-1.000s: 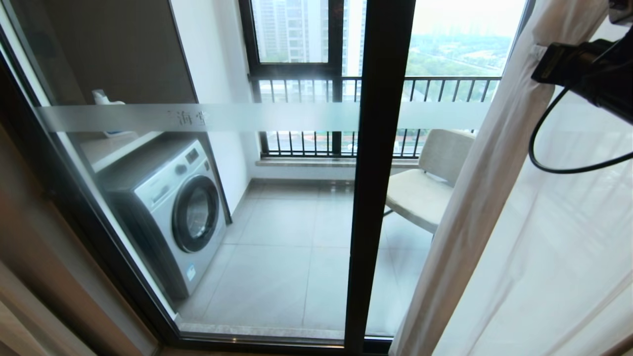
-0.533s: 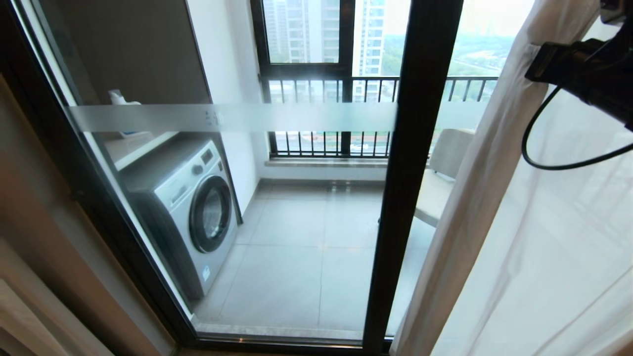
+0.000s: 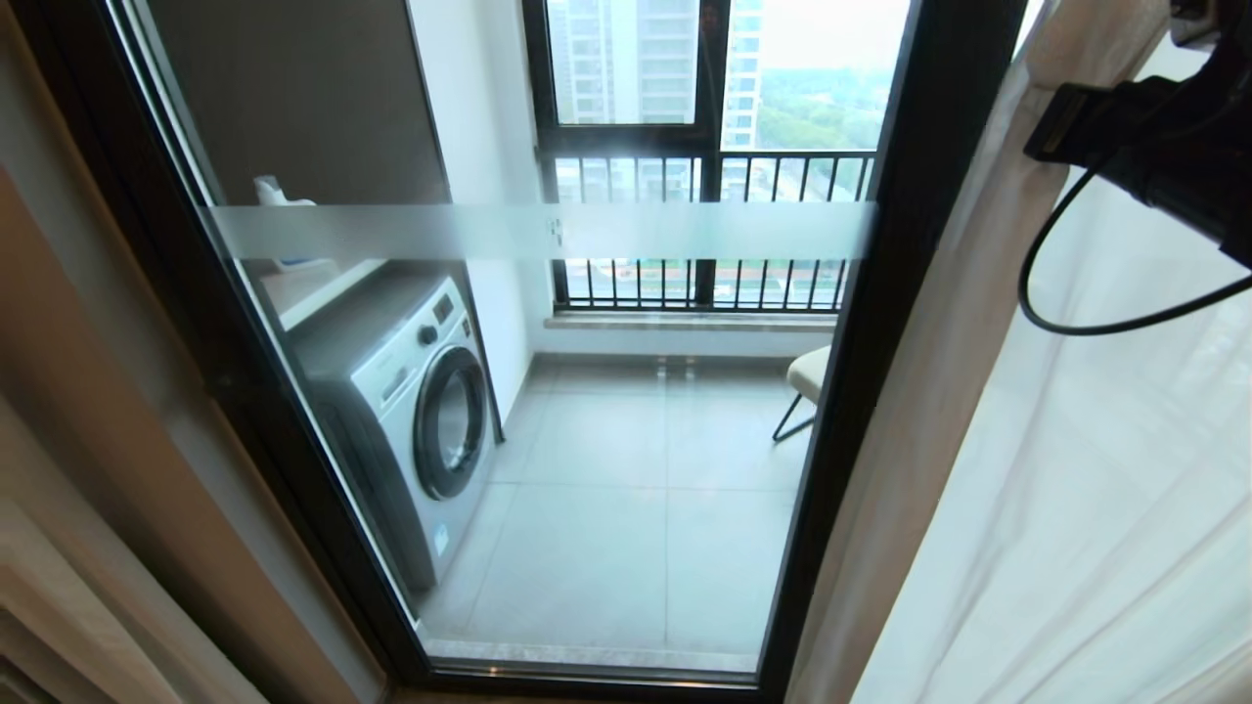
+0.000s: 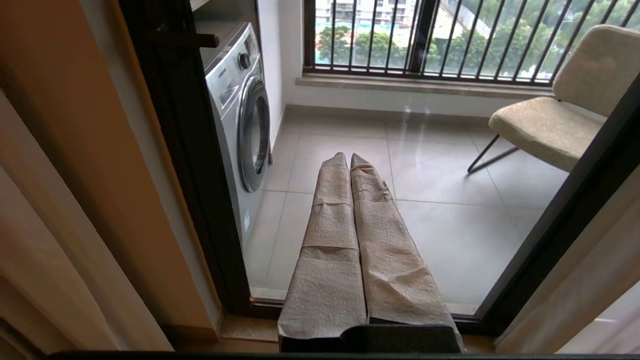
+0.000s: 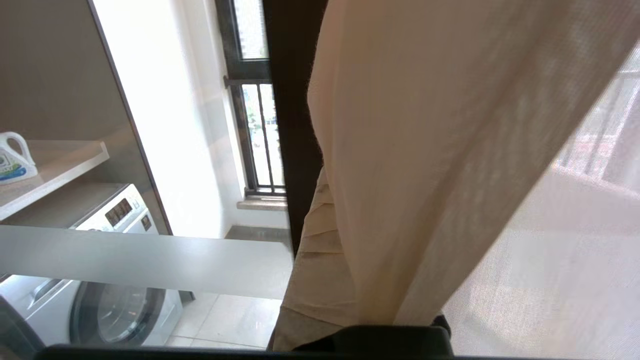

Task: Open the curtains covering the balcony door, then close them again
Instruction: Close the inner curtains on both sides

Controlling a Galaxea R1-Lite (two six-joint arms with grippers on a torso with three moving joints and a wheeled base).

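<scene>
The balcony door has glass panes in thick black frames, crossed by a frosted band. A beige curtain with a white sheer behind it hangs at the right, its edge against the door's middle post. My right gripper is raised at the top right, shut on that curtain's edge. In the right wrist view the fabric drapes over the taped fingers. My left gripper is low before the door, shut and holding nothing.
Behind the glass are a washing machine, a beige chair, a barred window and a detergent bottle on a shelf. More beige folds hang at the far left. A black cable loops under the right arm.
The whole view has shifted, so the camera has moved left. The held curtain edge has come left across the door to the middle post, and the two now hide most of the chair.
</scene>
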